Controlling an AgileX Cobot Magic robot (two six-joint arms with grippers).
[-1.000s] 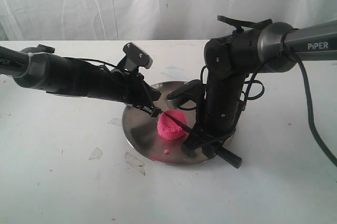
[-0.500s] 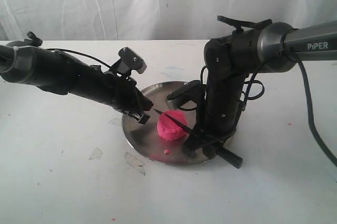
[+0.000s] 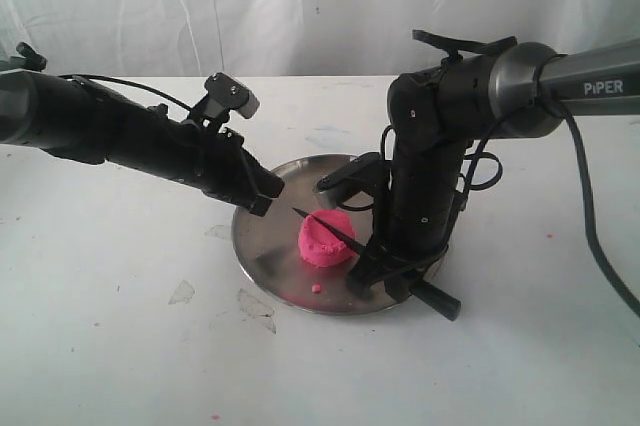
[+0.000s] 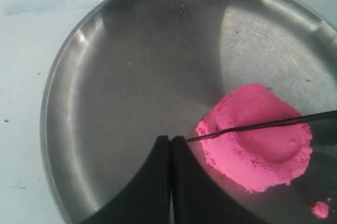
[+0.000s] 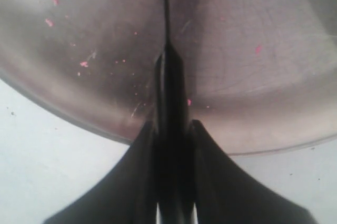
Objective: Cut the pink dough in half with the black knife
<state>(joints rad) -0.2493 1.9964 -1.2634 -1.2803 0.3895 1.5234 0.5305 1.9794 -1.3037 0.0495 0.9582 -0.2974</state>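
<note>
The pink dough (image 3: pixel 325 239) is a rounded lump with a dented top on the steel plate (image 3: pixel 265 246); the left wrist view shows the dough (image 4: pixel 263 150) too. The black knife (image 3: pixel 350 242) lies slanted across the top of the dough, its tip pointing toward the left arm. My right gripper (image 3: pixel 390 271) is shut on the knife's handle (image 5: pixel 172 145) at the plate's near right rim. My left gripper (image 3: pixel 262 203) is shut and holds nothing, hanging over the plate's left part, a short way from the knife tip (image 4: pixel 190 139).
A tiny pink crumb (image 3: pixel 316 289) and pink specks (image 5: pixel 84 64) lie on the plate near its front. Stains mark the white table (image 3: pixel 150 346) left of the plate. A white curtain hangs behind.
My left gripper has drawn back up and to the left, away from the knife tip and the dough. The right arm, knife and dough have stayed put.
</note>
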